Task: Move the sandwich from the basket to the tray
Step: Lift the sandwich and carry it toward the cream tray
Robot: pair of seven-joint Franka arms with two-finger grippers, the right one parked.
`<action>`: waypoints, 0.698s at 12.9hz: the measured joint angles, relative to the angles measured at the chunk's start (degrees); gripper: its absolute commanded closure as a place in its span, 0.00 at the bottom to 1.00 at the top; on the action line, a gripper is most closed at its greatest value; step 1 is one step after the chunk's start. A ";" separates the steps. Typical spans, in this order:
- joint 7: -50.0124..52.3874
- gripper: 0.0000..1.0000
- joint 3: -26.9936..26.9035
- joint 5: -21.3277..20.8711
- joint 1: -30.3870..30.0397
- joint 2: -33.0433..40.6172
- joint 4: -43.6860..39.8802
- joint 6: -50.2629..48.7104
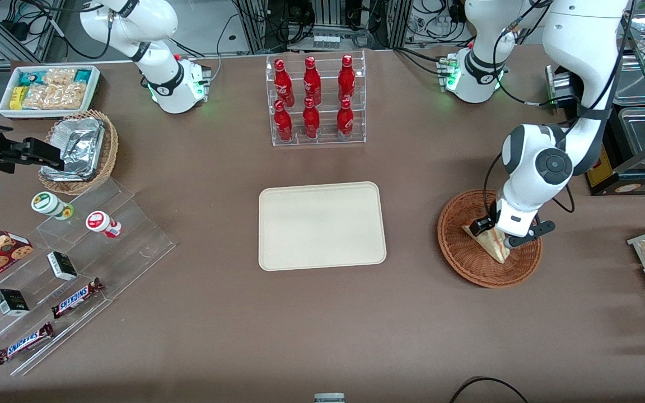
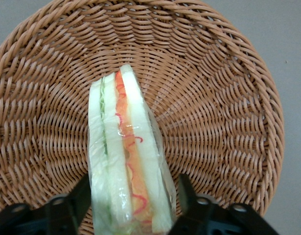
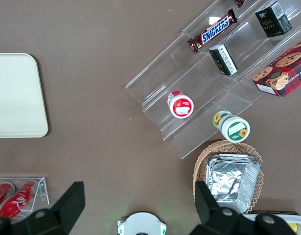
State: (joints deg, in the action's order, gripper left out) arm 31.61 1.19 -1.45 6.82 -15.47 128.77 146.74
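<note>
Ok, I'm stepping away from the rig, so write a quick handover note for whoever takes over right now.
Claw: down in the basket, one finger on each side of the sandwich; it is closing but has not clamped yet.
Sandwich: in the basket, toward the working arm's end of the table, standing on edge.
Tray: mid-table, nothing on it.
Done: approach to the sandwich.
Left: secure the grip, lift, carry to the tray, set down, release.
</note>
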 measured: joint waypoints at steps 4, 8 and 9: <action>0.00 1.00 -0.25 0.00 -0.04 0.13 -0.35 0.24; -0.03 1.00 -0.01 0.00 0.04 1.94 -7.56 -12.19; -0.09 1.00 0.51 -0.01 0.07 2.66 -11.24 -18.45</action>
State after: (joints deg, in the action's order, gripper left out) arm 31.52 1.70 -1.46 6.89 -12.81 117.54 128.30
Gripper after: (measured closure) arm 0.762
